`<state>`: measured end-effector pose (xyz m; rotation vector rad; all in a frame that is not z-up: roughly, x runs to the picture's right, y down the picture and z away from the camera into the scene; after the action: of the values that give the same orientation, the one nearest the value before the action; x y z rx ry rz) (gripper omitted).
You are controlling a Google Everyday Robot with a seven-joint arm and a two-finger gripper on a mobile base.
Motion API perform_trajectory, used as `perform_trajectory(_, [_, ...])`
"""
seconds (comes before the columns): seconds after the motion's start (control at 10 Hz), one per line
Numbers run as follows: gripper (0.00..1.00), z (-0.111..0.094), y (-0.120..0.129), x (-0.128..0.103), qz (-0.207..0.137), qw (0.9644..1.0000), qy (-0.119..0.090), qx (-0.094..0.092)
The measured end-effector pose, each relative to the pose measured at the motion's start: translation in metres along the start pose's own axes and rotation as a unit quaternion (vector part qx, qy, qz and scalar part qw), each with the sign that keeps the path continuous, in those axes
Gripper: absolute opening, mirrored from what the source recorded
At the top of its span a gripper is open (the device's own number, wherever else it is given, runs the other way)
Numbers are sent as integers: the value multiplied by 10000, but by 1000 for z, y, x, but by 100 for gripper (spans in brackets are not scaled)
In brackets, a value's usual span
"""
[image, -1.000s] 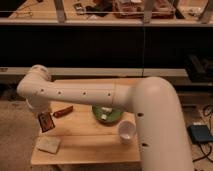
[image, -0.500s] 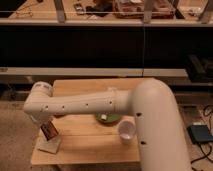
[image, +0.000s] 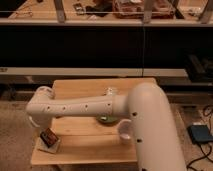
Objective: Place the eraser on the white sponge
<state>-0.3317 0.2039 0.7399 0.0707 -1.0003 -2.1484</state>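
**Smooth plastic over pale wood**

The arm looks like smooth, matt cream plastic dotted with small dark holes; its gripper hangs low at the left over the light, grained wooden table; the eraser shows a dark, orange-labelled face on the rough, pale white sponge; the white cup seems smooth.

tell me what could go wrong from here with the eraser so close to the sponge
1. The white sponge lies at the table's front left corner; a push from the gripper could slide it off the edge.
2. The eraser looks tilted rather than flat on the sponge, so it may tip or slip off when let go.
3. The arm hides the green plate, and the cup sits close; a retreating swing might knock them.
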Motion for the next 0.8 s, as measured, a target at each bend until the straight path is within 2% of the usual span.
perform_trajectory(0.1, [0, 1, 8, -5, 36, 9999, -146, -51])
perform_trajectory(0.3, [0, 4, 12, -8, 41, 9997, -234, -84])
perform_trajectory(0.6, [0, 11, 3, -8, -104, 9995, -282, -81])
perform_trajectory(0.8, [0, 15, -3, -10, -282, 9987, -377, -182])
